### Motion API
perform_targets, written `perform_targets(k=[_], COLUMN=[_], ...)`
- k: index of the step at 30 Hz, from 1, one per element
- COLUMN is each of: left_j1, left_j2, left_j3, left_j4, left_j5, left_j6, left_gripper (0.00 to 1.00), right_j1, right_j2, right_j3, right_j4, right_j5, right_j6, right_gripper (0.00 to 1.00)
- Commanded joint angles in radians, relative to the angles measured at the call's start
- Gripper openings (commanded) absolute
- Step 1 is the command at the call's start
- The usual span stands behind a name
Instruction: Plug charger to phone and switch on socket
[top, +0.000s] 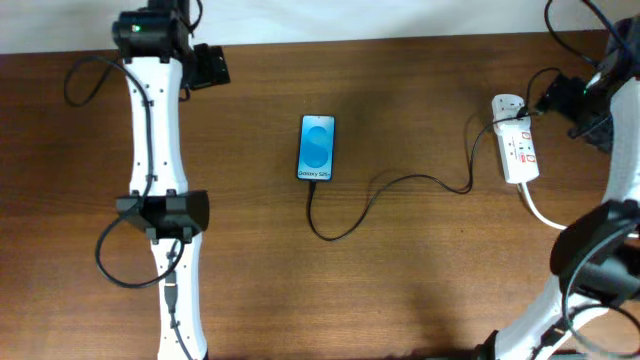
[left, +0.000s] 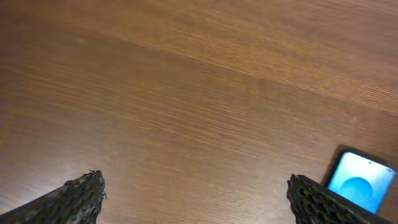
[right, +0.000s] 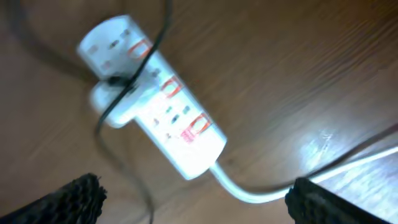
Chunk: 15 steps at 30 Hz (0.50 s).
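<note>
The phone (top: 317, 147) lies flat mid-table with its blue screen lit. It also shows at the lower right of the left wrist view (left: 362, 183). The thin black charger (top: 400, 180) runs from the phone's near edge, loops, and ends at a white adapter on the socket (top: 517, 150). My left gripper (top: 207, 65) is open at the far left, well clear of the phone, with only bare wood between its fingers (left: 84, 196). My right gripper (top: 558, 96) hangs open beside the socket (right: 161, 106), where the charger (right: 134, 81) crosses the adapter (right: 115, 106).
The socket's thick white cord (right: 261, 193) curves off between my right fingers and runs toward the table's right edge (top: 545, 215). The robots' own black cables loop near both arms. Bare brown wood lies between the phone and the left arm.
</note>
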Motion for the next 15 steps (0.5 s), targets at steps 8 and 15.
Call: perform_targets(k=[8, 15], left_j1=[0.006, 0.006], left_j2=[0.001, 0.001], left_j3=[-0.001, -0.001], left_j4=[-0.002, -0.002], left_j5=[-0.027, -0.027], left_j6=[-0.017, -0.017], left_gripper=[0.99, 0.99], right_j1=[-0.133, -0.111], right_j2=[0.280, 0.352], right_j3=[0.001, 0.000], right_j4=[0.106, 0.203], right_j5=[-0.146, -0.278], right_j6=[-0.165, -0.165], right_gripper=[0.98, 0.98])
